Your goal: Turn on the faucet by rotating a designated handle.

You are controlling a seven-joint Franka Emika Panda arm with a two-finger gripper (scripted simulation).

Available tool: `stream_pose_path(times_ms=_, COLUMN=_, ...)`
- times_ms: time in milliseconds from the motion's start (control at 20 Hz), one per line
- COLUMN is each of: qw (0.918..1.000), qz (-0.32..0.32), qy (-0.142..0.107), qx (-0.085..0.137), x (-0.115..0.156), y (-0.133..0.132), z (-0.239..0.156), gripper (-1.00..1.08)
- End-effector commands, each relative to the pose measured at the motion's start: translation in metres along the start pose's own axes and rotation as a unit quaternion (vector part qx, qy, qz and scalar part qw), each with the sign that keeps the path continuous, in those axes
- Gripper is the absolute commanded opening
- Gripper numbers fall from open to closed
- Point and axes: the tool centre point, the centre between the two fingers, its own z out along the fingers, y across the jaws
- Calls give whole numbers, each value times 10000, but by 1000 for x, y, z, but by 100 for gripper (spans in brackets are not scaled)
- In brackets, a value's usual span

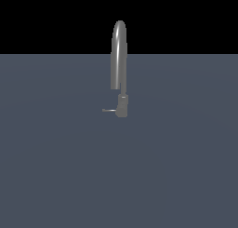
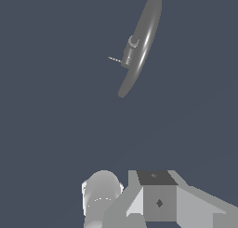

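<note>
Faucet (image 1: 119, 59): slim grey gooseneck on short cylindrical base, standing mid-floor; handle (image 1: 109, 110), a thin rod, juts toward exterior view's left. My gripper (image 2: 158, 199) well apart from it; jaw opening seemingly hidden, cannot tell

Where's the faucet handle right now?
In the exterior view, the handle sticks out toward that view's left from the low cylindrical base of the faucet, near the picture's middle. The gripper is not seen near it.

Dim flat render, soft sheen on faucet (image 1: 119, 59), sharp, shadowless
</note>
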Motion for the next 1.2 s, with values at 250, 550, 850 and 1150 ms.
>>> stream_pose_path(times_ms=250, qw=9906, qz=-970, qy=-70, qx=-960, x=32, y=-18, z=25, gripper=-100)
stream_pose_path(times_ms=550, qw=9649, qz=-1864, qy=-130, qx=-1847, x=59, y=-36, z=53, gripper=-100)
stream_pose_path(times_ms=850, qw=9291, qz=-2626, qy=-180, qx=-2598, x=80, y=-51, z=80, gripper=-100)
stream_pose_path(times_ms=1150, qw=8884, qz=-3263, qy=-218, qx=-3222, x=95, y=-63, z=106, gripper=-100)
